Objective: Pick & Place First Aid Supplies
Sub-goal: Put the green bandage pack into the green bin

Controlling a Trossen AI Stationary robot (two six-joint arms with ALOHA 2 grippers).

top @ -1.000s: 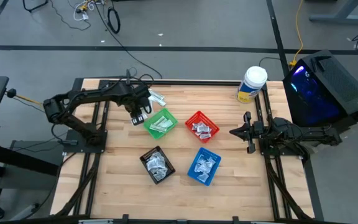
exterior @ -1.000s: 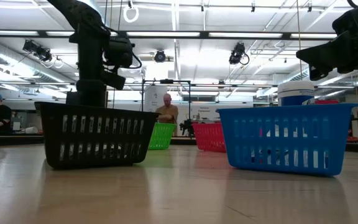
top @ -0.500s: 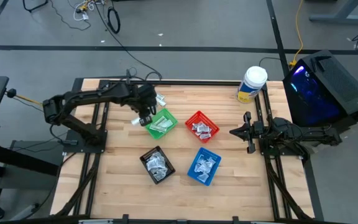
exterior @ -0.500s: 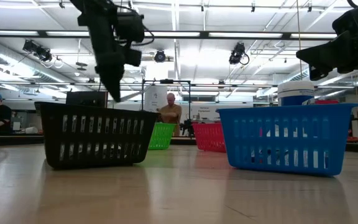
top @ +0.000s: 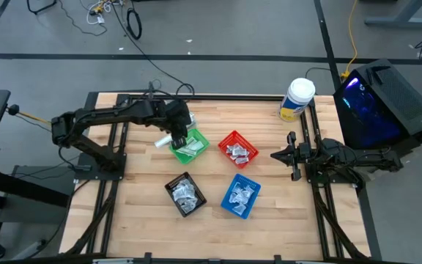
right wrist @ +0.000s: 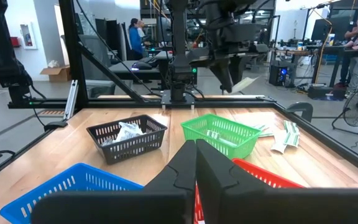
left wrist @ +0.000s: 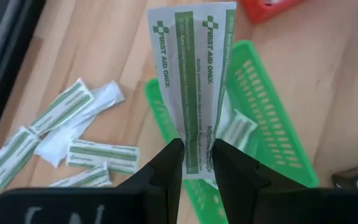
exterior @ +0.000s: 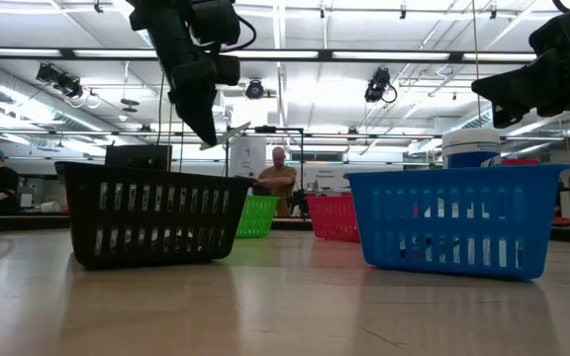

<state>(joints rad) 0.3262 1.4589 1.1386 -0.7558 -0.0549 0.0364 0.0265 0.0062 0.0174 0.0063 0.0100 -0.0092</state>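
A long white-and-green strip packet (left wrist: 194,87) printed "First Aid Only" hangs pinched by its lower end between the two dark fingers (left wrist: 169,165) of the left gripper (top: 177,138). In the left wrist view it fills the upper middle of the frame, directly over the green basket (top: 190,146), which already holds similar strips. That position suggests the packet is about to be released into it. Gripping it by the end keeps the length clear of the basket rim. In the high view this sits just left of the picture's centre, with the left arm reaching in from the left edge. More loose green-striped strips (left wrist: 73,140) lie on the bare wood at the left of the wrist frame, still waiting to be sorted. Outward from there, the red basket (top: 238,149) lies right of centre, and the black basket (top: 185,194) and blue basket (top: 240,196) sit lower in the frame, each holding packets. The right gripper (top: 293,155) waits at the table's right edge, its fingers pressed together on nothing.
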